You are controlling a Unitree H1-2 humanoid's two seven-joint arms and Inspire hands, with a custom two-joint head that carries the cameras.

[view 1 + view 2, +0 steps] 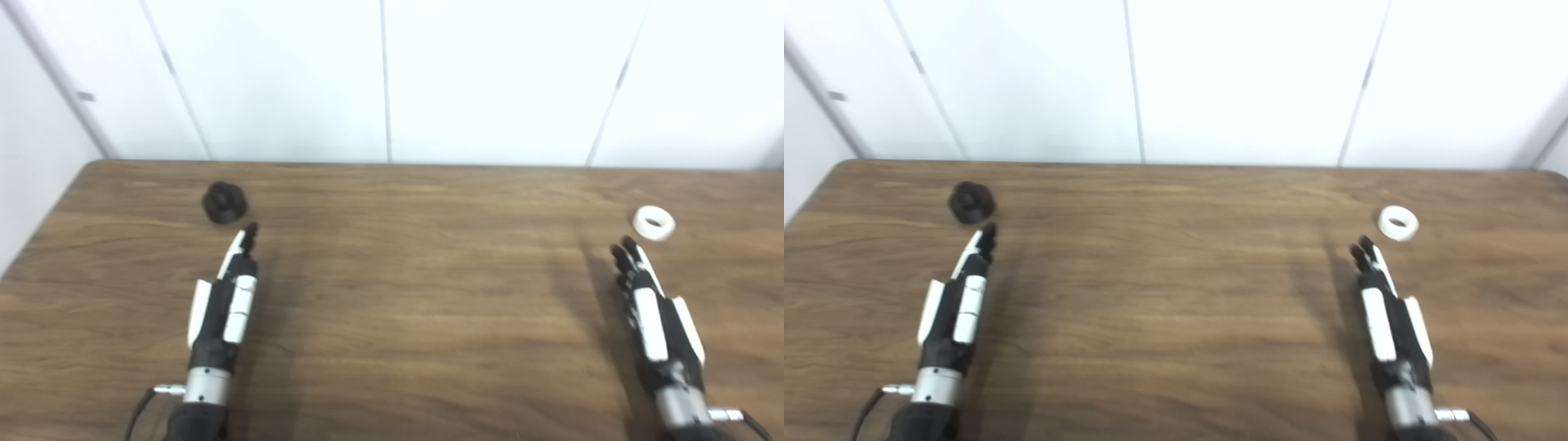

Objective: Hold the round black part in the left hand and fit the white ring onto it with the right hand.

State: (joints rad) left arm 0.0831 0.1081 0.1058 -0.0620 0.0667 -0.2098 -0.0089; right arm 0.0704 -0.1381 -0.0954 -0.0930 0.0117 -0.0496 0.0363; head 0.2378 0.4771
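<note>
The round black part (225,202) rests on the wooden table (416,294) at the far left. My left hand (229,288) lies just short of it, fingers stretched straight toward it, open and holding nothing; a small gap separates fingertips and part. The white ring (653,223) lies flat at the far right. My right hand (646,300) points at it from just below, fingers extended, open and empty, fingertips a little short of the ring.
White wall panels (392,79) rise right behind the table's far edge. The table's left edge (43,226) runs diagonally close to the black part. Bare wood spans between the two hands.
</note>
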